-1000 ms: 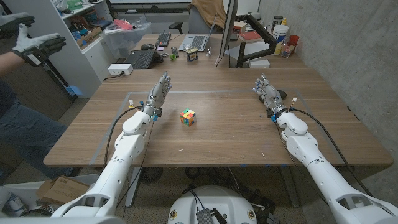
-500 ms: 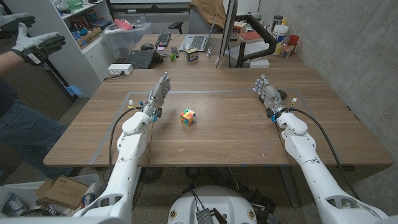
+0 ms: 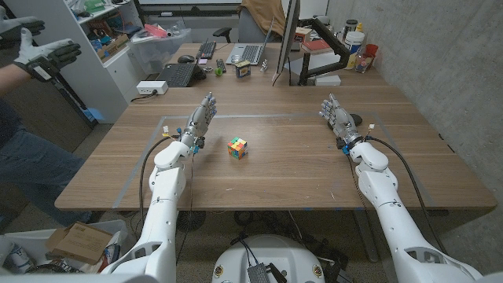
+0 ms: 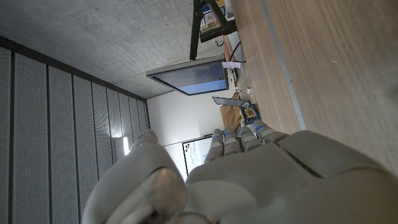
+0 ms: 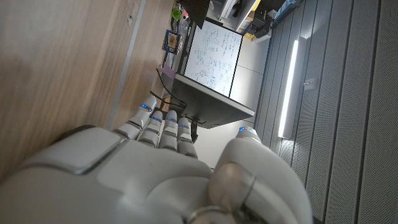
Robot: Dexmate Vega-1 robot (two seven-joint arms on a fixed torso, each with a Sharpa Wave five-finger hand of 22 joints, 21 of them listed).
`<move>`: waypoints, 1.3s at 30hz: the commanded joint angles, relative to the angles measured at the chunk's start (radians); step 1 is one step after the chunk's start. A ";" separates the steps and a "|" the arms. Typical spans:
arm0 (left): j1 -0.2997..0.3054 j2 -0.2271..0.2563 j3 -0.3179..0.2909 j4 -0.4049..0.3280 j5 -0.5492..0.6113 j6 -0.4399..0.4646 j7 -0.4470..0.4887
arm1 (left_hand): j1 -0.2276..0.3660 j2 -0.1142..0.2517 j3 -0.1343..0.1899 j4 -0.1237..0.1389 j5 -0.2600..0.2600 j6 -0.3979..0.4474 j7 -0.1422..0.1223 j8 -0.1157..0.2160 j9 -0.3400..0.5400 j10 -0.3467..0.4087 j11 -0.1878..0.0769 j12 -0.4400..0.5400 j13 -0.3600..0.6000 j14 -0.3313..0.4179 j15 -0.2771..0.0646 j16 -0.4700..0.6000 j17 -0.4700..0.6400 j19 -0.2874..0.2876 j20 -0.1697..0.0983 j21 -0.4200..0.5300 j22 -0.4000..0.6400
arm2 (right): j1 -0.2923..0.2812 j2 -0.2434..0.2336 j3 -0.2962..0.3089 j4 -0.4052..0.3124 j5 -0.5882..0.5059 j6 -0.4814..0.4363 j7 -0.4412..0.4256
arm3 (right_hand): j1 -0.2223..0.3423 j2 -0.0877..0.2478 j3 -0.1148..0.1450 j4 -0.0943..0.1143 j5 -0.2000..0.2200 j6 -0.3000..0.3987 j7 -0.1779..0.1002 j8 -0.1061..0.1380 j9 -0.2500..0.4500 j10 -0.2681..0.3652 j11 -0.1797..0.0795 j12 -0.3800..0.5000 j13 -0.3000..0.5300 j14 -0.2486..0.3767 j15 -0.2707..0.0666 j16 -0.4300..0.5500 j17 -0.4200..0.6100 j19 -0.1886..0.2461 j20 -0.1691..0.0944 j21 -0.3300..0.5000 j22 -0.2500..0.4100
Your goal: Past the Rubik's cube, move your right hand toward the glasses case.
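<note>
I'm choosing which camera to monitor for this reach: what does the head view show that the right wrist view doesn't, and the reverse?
Head view alone: the multicoloured Rubik's cube on the table's middle, the left hand beside it, and a person's gloved hand at the far left. Right wrist view alone: a whiteboard with writing. Both share: the right hand, holding nothing, the wooden table and the dark monitor. I can make out the glasses case by the right hand in the head view.

Right hand [image 5: 168, 180] empty, fingers [image 5: 163, 127] together, extended over the wooden table [image 5: 62, 56] toward a monitor [image 5: 208, 102]
</note>
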 commanded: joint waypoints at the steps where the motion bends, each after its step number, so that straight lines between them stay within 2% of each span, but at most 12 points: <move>1: -0.001 -0.022 -0.024 -0.009 0.030 0.008 -0.021 | 0.004 0.004 0.007 0.001 0.003 0.001 0.007 0.010 0.003 -0.006 -0.002 0.003 0.002 -0.007 0.002 0.010 0.003 -0.005 -0.015 -0.002 0.002 | 0.009 0.023 0.021 0.023 -0.032 0.037 0.034 | 0.006 0.002 -0.001 0.003 0.004 0.007 -0.009 0.007 0.002 0.009 0.000 0.001 0.006 0.006 -0.005 0.003 0.004 0.016 -0.013 -0.004 0.003; 17: 0.020 -0.027 -0.021 -0.059 0.041 0.017 -0.023 | 0.008 0.008 0.007 0.000 0.002 0.003 0.006 0.011 0.003 -0.005 0.000 0.004 0.002 -0.007 0.004 0.011 0.003 -0.007 -0.014 -0.004 0.002 | 0.019 0.017 0.011 0.055 -0.104 0.150 0.011 | 0.013 0.003 0.001 -0.005 0.005 0.018 -0.028 0.010 0.002 0.039 -0.014 0.008 0.006 0.032 -0.021 0.008 0.002 0.043 -0.024 -0.010 0.003; 25: 0.027 -0.027 -0.018 -0.070 0.042 0.025 -0.023 | 0.009 0.010 0.007 -0.001 0.001 0.004 0.007 0.012 0.003 -0.006 -0.003 0.005 0.002 -0.008 0.003 0.012 0.002 -0.009 -0.012 -0.005 0.002 | 0.029 0.004 -0.007 0.082 -0.178 0.236 -0.047 | 0.022 0.004 0.004 -0.013 0.007 0.034 -0.044 0.014 0.003 0.066 -0.026 0.015 0.007 0.049 -0.036 0.010 0.001 0.055 -0.024 -0.017 0.003; 36: 0.031 -0.023 -0.012 -0.091 0.041 0.023 -0.024 | 0.012 0.013 0.006 -0.002 0.000 0.006 0.007 0.012 0.003 -0.006 0.002 0.005 0.002 -0.008 0.006 0.012 0.002 -0.008 -0.019 -0.005 0.002 | 0.034 -0.009 -0.022 0.095 -0.227 0.280 -0.100 | 0.027 0.005 0.006 -0.019 0.009 0.048 -0.058 0.017 0.003 0.082 -0.034 0.018 0.007 0.062 -0.043 0.011 0.001 0.064 -0.025 -0.024 0.004; 39: 0.032 -0.022 -0.010 -0.091 0.040 0.023 -0.025 | 0.012 0.013 0.006 -0.002 0.000 0.007 0.007 0.013 0.003 -0.006 0.003 0.005 0.002 -0.009 0.005 0.012 0.002 -0.008 -0.018 -0.005 0.002 | 0.035 -0.013 -0.025 0.098 -0.243 0.298 -0.118 | 0.029 0.004 0.006 -0.021 0.010 0.055 -0.075 0.019 0.003 0.089 -0.040 0.019 0.007 0.066 -0.045 0.010 0.001 0.066 -0.024 -0.028 0.004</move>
